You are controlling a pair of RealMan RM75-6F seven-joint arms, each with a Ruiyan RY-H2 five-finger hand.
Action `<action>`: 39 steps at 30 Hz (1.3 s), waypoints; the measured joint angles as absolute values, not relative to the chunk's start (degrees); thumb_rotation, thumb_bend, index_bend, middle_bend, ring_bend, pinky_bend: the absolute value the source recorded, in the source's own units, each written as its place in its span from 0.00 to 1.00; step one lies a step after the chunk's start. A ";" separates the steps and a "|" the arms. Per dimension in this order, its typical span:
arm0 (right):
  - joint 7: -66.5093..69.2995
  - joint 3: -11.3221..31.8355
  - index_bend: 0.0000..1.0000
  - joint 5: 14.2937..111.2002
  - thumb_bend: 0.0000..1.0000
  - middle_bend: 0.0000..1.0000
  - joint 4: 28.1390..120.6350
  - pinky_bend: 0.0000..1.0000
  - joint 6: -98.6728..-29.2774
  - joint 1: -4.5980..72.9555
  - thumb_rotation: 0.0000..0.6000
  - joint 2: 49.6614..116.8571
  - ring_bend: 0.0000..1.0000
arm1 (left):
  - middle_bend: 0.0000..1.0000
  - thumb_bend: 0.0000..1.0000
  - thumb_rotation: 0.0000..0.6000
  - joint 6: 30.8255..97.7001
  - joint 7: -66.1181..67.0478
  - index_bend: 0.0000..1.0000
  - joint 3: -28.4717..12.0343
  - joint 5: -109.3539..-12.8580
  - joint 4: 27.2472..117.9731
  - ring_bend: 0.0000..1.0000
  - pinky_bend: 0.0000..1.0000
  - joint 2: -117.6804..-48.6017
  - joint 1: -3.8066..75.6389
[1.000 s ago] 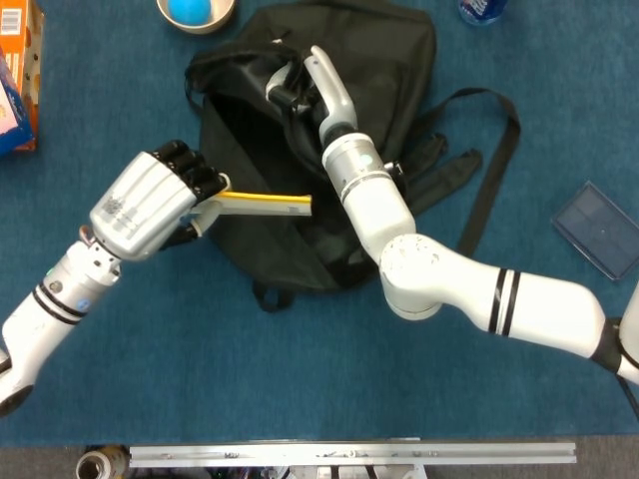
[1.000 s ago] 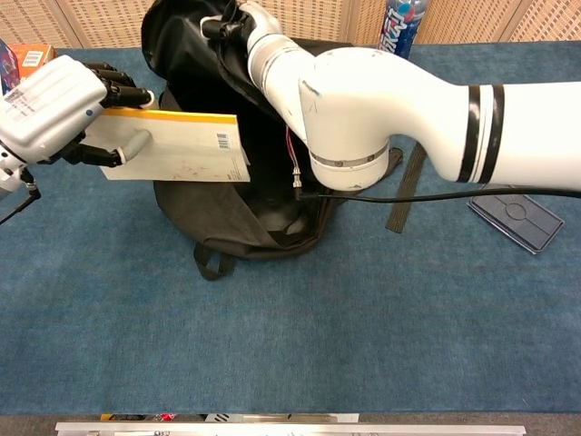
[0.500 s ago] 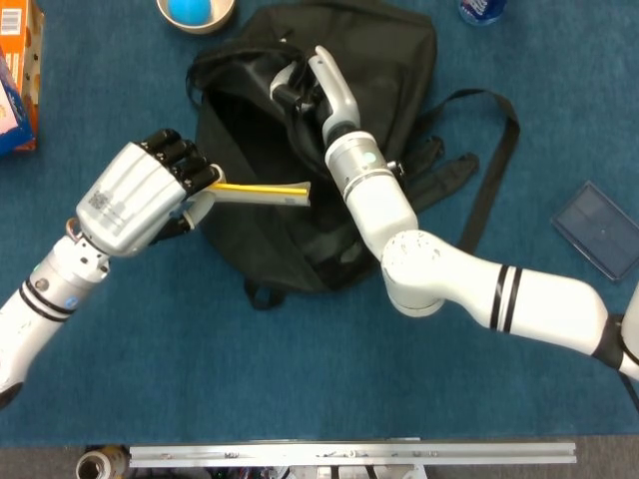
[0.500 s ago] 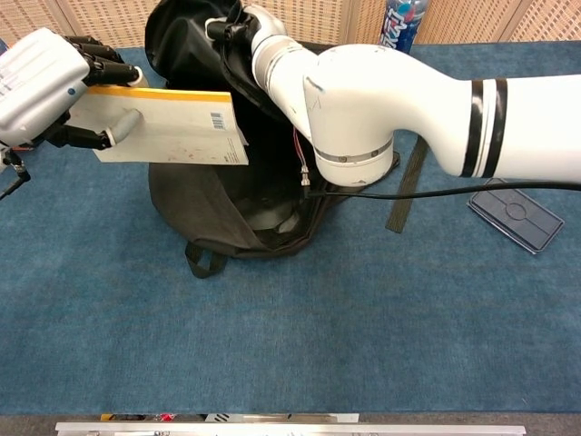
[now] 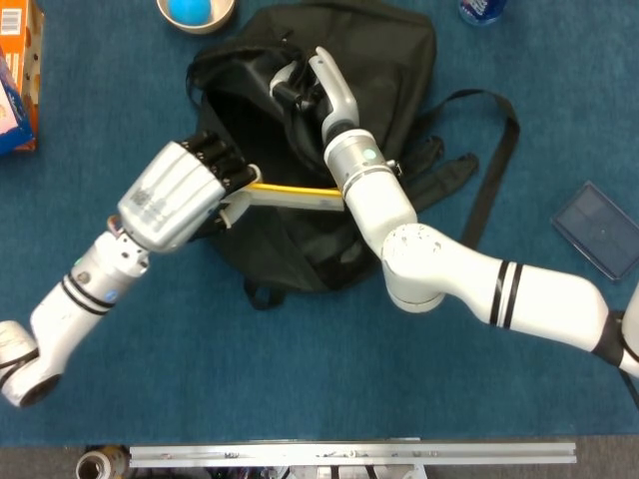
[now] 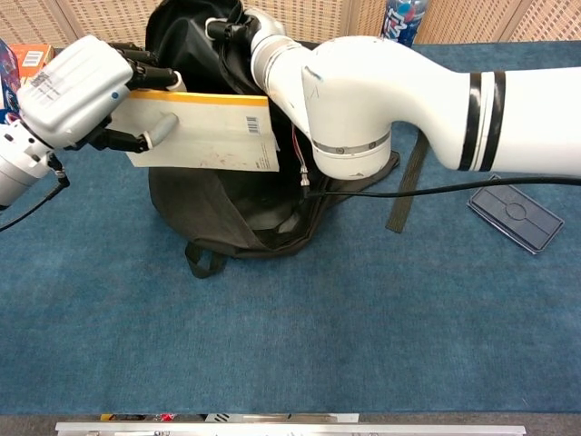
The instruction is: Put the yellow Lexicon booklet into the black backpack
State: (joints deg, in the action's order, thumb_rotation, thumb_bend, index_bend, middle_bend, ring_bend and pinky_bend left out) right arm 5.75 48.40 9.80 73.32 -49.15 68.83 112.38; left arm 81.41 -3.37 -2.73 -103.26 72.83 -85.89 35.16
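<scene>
booklet [image 6: 213, 136], yellow-edged, gripped by the left hand [image 6: 77, 91], extends rightward from it over the open black backpack [image 5: 260, 215]. right hand [image 5: 305, 85] grips the backpack's upper rim.

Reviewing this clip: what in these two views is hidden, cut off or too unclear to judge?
- Right robot hand: chest view, fingers buried in the black backpack flap; the grip is unclear.
- Yellow Lexicon booklet: head view, edge-on, its far end behind the right forearm.
- Backpack interior: both views, too dark.
- Bottle: cut off by the top edge, both views.
- Left robot hand holds the booklet.
</scene>
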 measured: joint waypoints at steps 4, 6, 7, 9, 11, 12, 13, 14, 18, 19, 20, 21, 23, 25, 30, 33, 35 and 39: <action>5.96 48.68 0.57 8.78 0.99 0.60 73.80 0.86 -48.96 68.64 1.00 111.55 0.61 | 0.62 0.37 1.00 80.61 -1.96 0.73 -3.20 -102.24 70.71 0.47 0.42 -88.35 35.60; 6.06 48.79 0.57 8.37 0.99 0.60 73.91 0.86 -48.89 68.61 1.00 111.27 0.61 | 0.62 0.37 1.00 80.58 -0.99 0.73 -3.26 -101.78 69.48 0.47 0.42 -89.55 35.52; 6.13 48.87 0.57 8.04 0.98 0.60 73.98 0.86 -48.81 68.58 1.00 111.08 0.61 | 0.62 0.37 1.00 80.61 -0.54 0.73 -3.22 -101.64 69.01 0.47 0.42 -89.98 35.41; 6.27 49.00 0.57 7.53 0.99 0.60 74.05 0.86 -48.69 68.52 1.00 110.76 0.61 | 0.62 0.37 1.00 80.74 0.54 0.73 -2.89 -101.48 68.18 0.47 0.42 -90.75 35.04; 6.61 49.18 0.57 7.12 0.99 0.60 74.13 0.86 -48.61 68.44 1.00 110.39 0.61 | 0.62 0.37 1.00 80.87 1.73 0.73 -2.35 -101.51 67.55 0.47 0.43 -91.37 34.64; 6.69 49.22 0.57 6.97 0.99 0.60 74.14 0.86 -48.60 68.43 1.00 110.29 0.61 | 0.62 0.37 1.00 80.93 2.24 0.73 -2.11 -101.56 67.23 0.47 0.43 -91.64 34.48; 6.76 49.26 0.57 6.76 0.99 0.60 74.15 0.86 -48.58 68.42 1.00 110.19 0.61 | 0.62 0.37 1.00 80.99 2.76 0.73 -1.88 -101.61 66.89 0.47 0.44 -91.91 34.32; 6.83 49.30 0.57 6.56 0.99 0.60 74.16 0.86 -48.53 68.41 1.00 110.12 0.61 | 0.62 0.37 1.00 81.09 3.39 0.73 -1.54 -101.73 66.41 0.47 0.45 -92.33 34.11; 7.04 49.37 0.57 5.52 0.98 0.60 74.26 0.86 -48.27 68.43 1.00 109.64 0.61 | 0.69 0.37 1.00 81.94 4.30 0.77 -0.85 -102.37 65.01 0.52 0.54 -93.48 33.68; 7.12 49.37 0.57 5.27 0.98 0.60 74.28 0.86 -48.23 68.45 1.00 109.56 0.61 | 0.73 0.37 1.00 82.39 4.35 0.79 -0.82 -102.60 64.76 0.56 0.56 -93.73 33.64; 7.18 49.37 0.57 5.10 0.99 0.60 74.29 0.86 -48.20 68.47 1.00 109.49 0.61 | 0.75 0.37 1.00 83.17 4.36 0.80 -0.81 -102.94 64.26 0.58 0.58 -94.13 33.57; 7.25 49.37 0.57 4.96 0.99 0.60 74.28 0.86 -48.17 68.49 1.00 109.40 0.61 | 0.78 0.37 1.00 83.86 4.34 0.82 -0.82 -103.20 63.75 0.60 0.60 -94.49 33.52; 7.34 49.27 0.57 4.74 0.98 0.60 74.14 0.86 -48.18 68.59 1.00 109.28 0.61 | 0.82 0.37 1.00 85.65 4.19 0.85 -0.88 -103.84 62.31 0.64 0.62 -95.43 33.40; 7.36 49.14 0.57 4.58 0.98 0.60 74.01 0.86 -48.21 68.68 1.00 109.24 0.61 | 0.84 0.37 1.00 87.14 3.77 0.87 -0.98 -104.33 61.08 0.65 0.63 -96.16 33.31; 7.54 48.91 0.57 4.18 0.98 0.60 73.99 0.86 -48.19 68.86 1.00 109.14 0.61 | 0.86 0.37 1.00 90.84 1.97 0.89 -1.44 -105.28 58.30 0.67 0.65 -97.67 33.14; 7.59 48.72 0.57 4.06 0.98 0.60 74.02 0.86 -48.24 68.96 1.00 109.13 0.61 | 0.87 0.37 1.00 92.61 0.96 0.90 -1.72 -105.70 56.25 0.67 0.65 -98.77 33.19; 7.63 48.59 0.57 4.01 0.98 0.60 74.14 0.86 -48.34 69.03 1.00 109.13 0.61 | 0.87 0.37 1.00 93.31 0.27 0.90 -1.90 -106.00 54.71 0.67 0.66 -99.63 33.45; 7.76 48.43 0.57 3.95 0.98 0.60 74.25 0.86 -48.63 69.17 1.00 109.21 0.61 | 0.87 0.37 1.00 94.18 -0.45 0.90 -2.36 -106.43 52.97 0.67 0.66 -101.08 34.50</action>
State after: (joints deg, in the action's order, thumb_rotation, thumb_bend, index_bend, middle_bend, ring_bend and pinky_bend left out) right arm 7.76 48.43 3.95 74.25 -48.63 69.17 109.21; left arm 94.18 -0.45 -2.36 -106.43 52.97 -101.08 34.50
